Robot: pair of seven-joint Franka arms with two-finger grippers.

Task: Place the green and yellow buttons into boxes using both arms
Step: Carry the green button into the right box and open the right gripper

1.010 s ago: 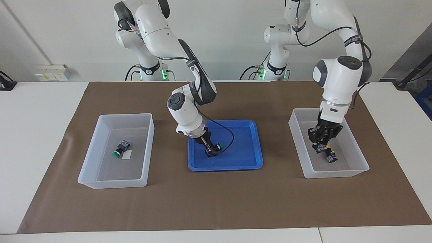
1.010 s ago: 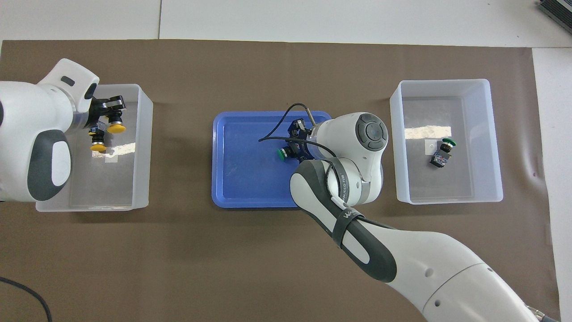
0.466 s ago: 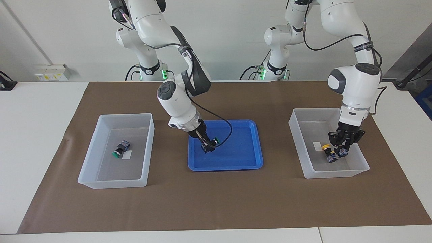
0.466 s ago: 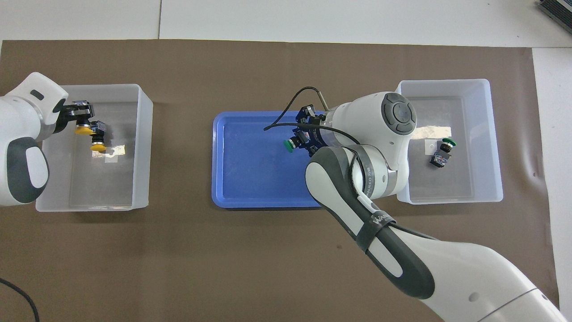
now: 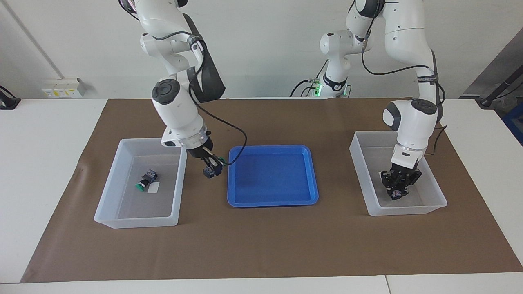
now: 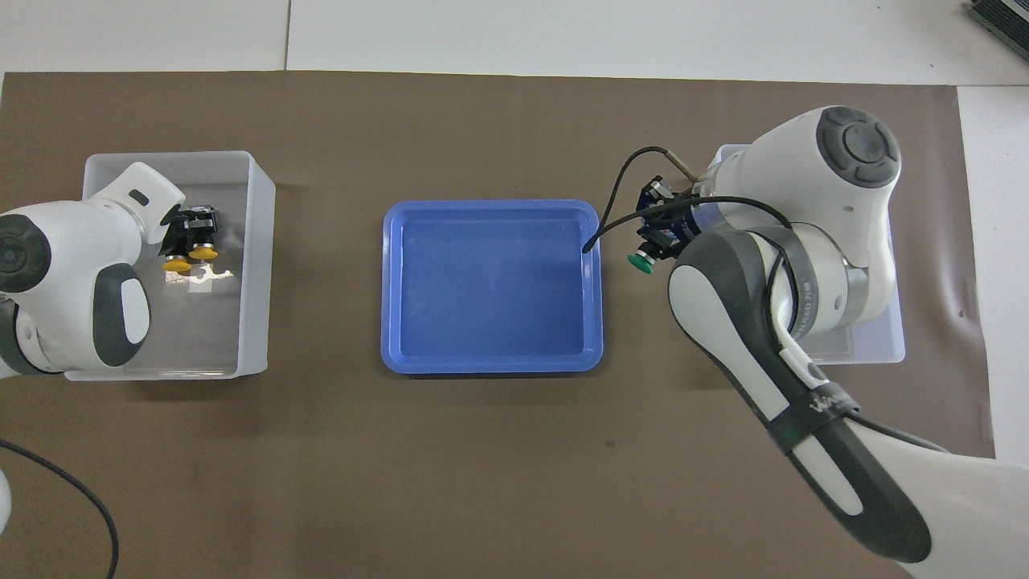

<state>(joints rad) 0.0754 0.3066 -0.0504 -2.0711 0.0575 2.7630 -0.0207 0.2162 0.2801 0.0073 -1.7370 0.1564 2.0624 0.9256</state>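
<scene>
My right gripper [image 5: 211, 167] is shut on a green button [image 6: 641, 260] and holds it in the air over the mat, between the blue tray and the box [image 5: 179, 179] at the right arm's end. A second green button [image 5: 146, 179] lies in that box. My left gripper [image 5: 398, 188] is low inside the box [image 5: 404, 210] at the left arm's end, opening around a yellow button [image 6: 202, 253]. It also shows in the overhead view [image 6: 198, 235]. Another yellow button [image 6: 176, 263] lies right beside it on the box floor.
The shallow blue tray [image 5: 271, 201] sits at the middle of the brown mat between the two boxes, with nothing in it. In the overhead view my right arm covers most of the box [image 6: 884, 354] at its end. White table surrounds the mat.
My right gripper lifted the green button off the blue tray and carried it toward the right arm's box. My left gripper sank lower in its box with the yellow button.
</scene>
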